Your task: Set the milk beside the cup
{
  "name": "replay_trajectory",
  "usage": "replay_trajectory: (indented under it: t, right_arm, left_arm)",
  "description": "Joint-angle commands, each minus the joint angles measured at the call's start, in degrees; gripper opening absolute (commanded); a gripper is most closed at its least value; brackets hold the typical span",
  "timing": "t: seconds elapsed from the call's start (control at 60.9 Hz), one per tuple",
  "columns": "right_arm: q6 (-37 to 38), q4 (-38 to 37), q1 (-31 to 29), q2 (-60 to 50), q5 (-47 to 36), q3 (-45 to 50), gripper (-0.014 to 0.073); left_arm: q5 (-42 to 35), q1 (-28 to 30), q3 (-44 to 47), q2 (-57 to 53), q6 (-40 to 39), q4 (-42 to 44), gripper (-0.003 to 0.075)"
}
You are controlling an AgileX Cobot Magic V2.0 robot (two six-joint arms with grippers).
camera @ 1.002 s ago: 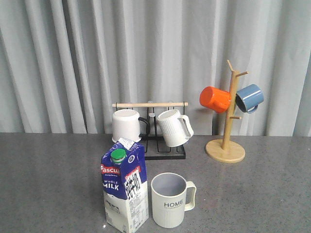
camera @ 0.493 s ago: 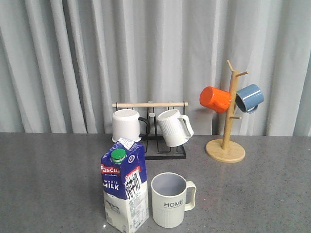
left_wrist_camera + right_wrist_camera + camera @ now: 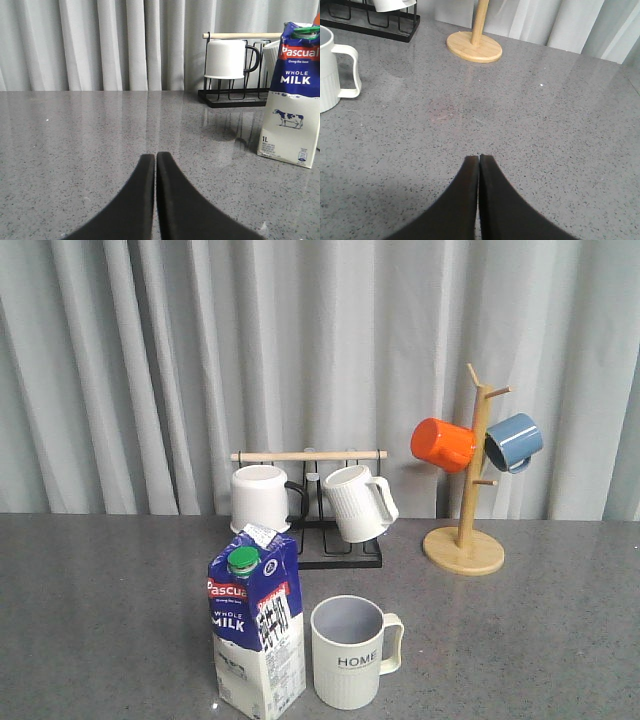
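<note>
Both grippers sit empty with their black fingers pressed together: the left gripper (image 3: 156,156) hangs low over bare grey tabletop (image 3: 100,620), and the right gripper (image 3: 479,159) does the same over its own open stretch of the stone surface. Neither arm shows in the front view. In that view the milk (image 3: 256,630) stands upright close to the tabletop's near edge, a little left of the middle, its green cap (image 3: 243,560) on the slanted top and the red band and "WHOLE MILK" lettering facing the camera. Just beside it on the right stands the cup (image 3: 350,652), upright, with "HOME" on its ribbed side and its handle turned away from the carton; a narrow gap shows between the two near the top, and whether they touch lower down cannot be told. From the left wrist view the carton stands well apart from the closed fingers, off to one side. Toward the far edge of the tabletop sits a black wire rack (image 3: 335,540) with a wooden bar, holding a plain white mug (image 3: 260,498) and a ribbed white mug (image 3: 357,504). Toward the far right corner stands a wooden mug tree (image 3: 466,502) carrying an orange mug (image 3: 442,444) and a blue mug (image 3: 514,441).
</note>
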Motion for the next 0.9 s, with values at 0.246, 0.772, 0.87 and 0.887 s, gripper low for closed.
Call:
replay_trajectory:
  t: [0.246, 0.772, 0.87, 0.887]
  right_arm:
    - [-0.32, -3.30, -0.07, 0.00, -0.63, -1.51, -0.0005]
    - [-4.35, 1.12, -0.07, -0.51, 2.83, -1.51, -0.0005]
    - [-11.99, 10.72, -0.07, -1.67, 5.99, -1.51, -0.0005]
    - [-13.34, 12.47, -0.07, -1.83, 6.16, -1.51, -0.0005]
  left_arm:
    - [-3.88, 0.12, 1.20, -0.73, -0.54, -0.26, -0.0007]
    - [-3.88, 0.12, 1.20, -0.73, -0.54, -0.26, -0.0007]
    - [-3.88, 0.12, 1.20, -0.73, -0.54, -0.26, -0.0007]
    - [-3.88, 0.12, 1.20, -0.73, -0.54, -0.26, -0.0007]
